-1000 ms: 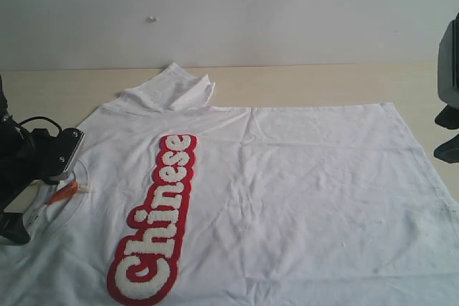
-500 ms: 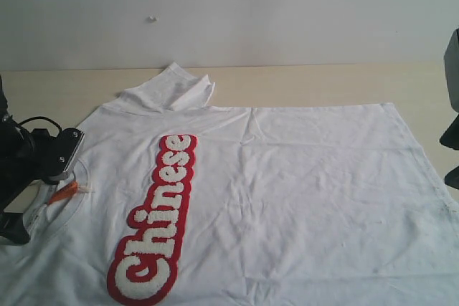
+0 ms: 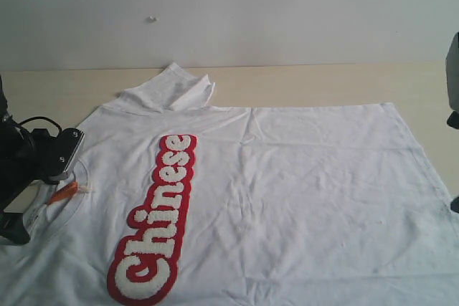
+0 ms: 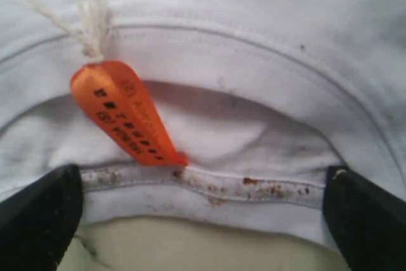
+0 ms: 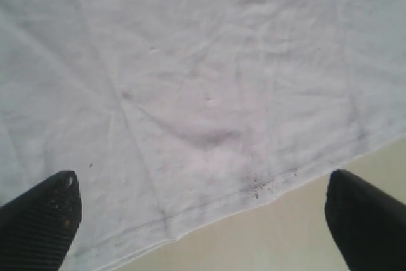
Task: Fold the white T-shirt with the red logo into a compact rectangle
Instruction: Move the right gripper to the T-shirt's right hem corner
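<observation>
The shirt [image 3: 301, 198] lies spread flat, chest up, over most of the worktop [image 3: 323, 84]. Its collar [image 4: 241, 36] points to the worktop's left edge and its hem [image 5: 254, 198] to the right edge. The near part runs out of the exterior view. The logo [image 3: 154, 216] is a long strip of fuzzy white bubble letters with a thick red outline, raised above the smooth knit. One sleeve [image 3: 172, 87] sits bunched toward the far edge.

The cloth looks thin, soft and light, with shallow creases all over. It should drape and sag when lifted and will not keep a line unless laid down flat. The plush logo is probably thicker and stiffer, so a fold across it may spring back. The ribbed collar and the stitched hem are the firmest edges, and so the likeliest places to pinch. Corners of the hem and the shoulder seams should give the most control.

An orange tag [image 4: 124, 118], glossy and looped on white string, hangs inside the collar. Brownish specks mark the collar seam, and dark specks sit near the hem.

The left end effector [image 4: 203, 217] is released, its dark fingers spread wide to either side of the collar's near rim, gripping nothing. The right end effector [image 5: 203, 214] is also released, its fingers wide apart over the hem where cloth meets pale worktop.
</observation>
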`<act>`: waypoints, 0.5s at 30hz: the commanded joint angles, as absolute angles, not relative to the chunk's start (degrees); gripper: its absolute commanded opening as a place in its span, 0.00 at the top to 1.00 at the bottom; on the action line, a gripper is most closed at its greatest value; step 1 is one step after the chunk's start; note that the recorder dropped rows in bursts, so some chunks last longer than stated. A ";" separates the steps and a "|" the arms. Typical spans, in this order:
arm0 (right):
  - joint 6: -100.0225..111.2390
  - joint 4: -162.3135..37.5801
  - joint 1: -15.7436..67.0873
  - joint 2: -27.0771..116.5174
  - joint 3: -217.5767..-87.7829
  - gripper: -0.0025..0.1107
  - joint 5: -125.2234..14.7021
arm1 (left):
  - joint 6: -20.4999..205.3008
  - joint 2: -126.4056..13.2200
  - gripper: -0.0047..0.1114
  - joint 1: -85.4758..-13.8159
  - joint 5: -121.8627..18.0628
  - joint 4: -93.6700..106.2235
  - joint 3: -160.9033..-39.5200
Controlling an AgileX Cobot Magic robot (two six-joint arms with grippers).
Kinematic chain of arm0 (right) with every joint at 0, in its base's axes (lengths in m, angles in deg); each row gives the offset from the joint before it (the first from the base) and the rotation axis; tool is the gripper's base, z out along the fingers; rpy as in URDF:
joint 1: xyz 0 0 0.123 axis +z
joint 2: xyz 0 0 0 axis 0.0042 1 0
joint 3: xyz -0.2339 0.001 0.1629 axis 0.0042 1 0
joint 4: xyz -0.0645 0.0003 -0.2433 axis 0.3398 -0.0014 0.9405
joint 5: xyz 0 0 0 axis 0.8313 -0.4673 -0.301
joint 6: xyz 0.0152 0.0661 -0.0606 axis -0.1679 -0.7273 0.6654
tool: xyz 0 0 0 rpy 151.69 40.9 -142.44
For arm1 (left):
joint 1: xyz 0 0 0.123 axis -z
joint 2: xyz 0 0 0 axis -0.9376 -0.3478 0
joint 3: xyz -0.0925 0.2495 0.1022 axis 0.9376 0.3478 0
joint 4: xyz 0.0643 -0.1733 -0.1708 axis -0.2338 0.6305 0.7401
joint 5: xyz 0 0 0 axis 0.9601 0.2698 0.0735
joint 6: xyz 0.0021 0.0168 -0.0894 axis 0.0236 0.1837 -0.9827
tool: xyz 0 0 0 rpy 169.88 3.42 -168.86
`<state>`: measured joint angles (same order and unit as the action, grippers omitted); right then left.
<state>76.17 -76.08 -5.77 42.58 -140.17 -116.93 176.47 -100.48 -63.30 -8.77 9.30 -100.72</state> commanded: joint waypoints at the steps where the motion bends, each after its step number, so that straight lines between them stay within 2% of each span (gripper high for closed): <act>1: 57.30 -72.09 -5.79 43.26 -140.75 0.05 -106.15 | 176.61 -104.16 0.06 -63.56 -11.79 9.39 -98.88; 10: 52.31 -72.76 -5.79 48.37 -140.75 0.05 -101.86 | 176.61 -104.16 0.06 -63.56 -11.79 9.39 -98.88; 15: 64.89 -72.76 -5.79 51.68 -140.75 0.05 -102.00 | 176.61 -104.16 0.06 -63.56 -11.79 9.39 -98.88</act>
